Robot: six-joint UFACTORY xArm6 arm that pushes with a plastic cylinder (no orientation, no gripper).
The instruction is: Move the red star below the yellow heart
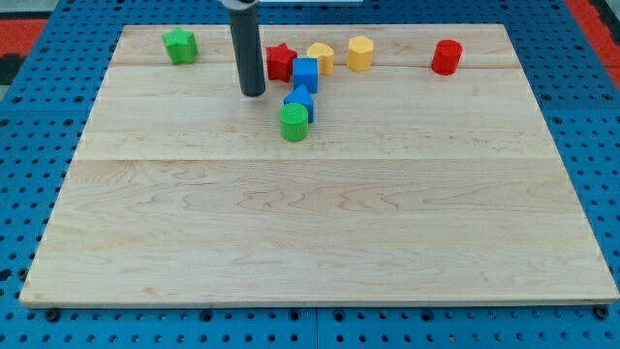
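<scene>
Now the tip [253, 94], a bare rod without fingers, stands just left of the red star [280, 61], which must go down below the yellow heart [321, 57].

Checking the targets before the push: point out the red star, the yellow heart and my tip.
red star [279, 61]: camera view, its top face.
yellow heart [322, 56]: camera view, its top face.
my tip [253, 94]: camera view, the rod's lower end.
</scene>
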